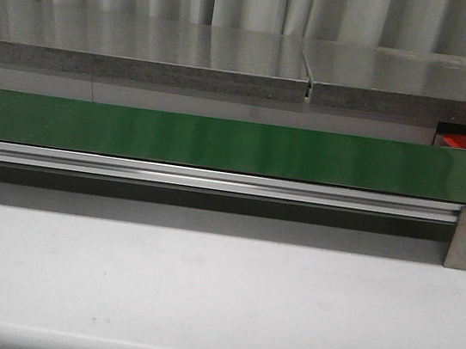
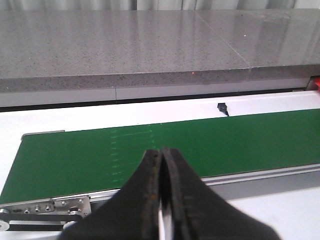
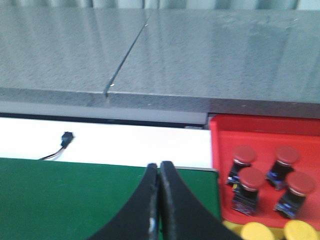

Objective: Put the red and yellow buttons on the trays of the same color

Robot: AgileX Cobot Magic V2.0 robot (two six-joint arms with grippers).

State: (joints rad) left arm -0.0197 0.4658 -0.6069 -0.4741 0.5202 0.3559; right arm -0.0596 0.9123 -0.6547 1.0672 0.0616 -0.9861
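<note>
Beyond the right end of the green belt [image 3: 100,195], a red tray [image 3: 265,150] holds four red buttons [image 3: 248,187], and two yellow buttons [image 3: 257,232] show just past its near edge; whether they sit on a yellow tray cannot be told, since the right wrist view cuts them off. No button lies on the belt in any view. Both pincers hang over the belt's near side with fingers pressed together and nothing between them: the left pincer [image 2: 161,200] toward the belt's left end, the right pincer [image 3: 159,200] close to the red tray. The risk, as I judge it, lies in timing and colour: a pincer left together when a button arrives will knock it over or push it off the belt. The red buttons stand crowded, so a further one set down carelessly may topple its neighbours.
</note>
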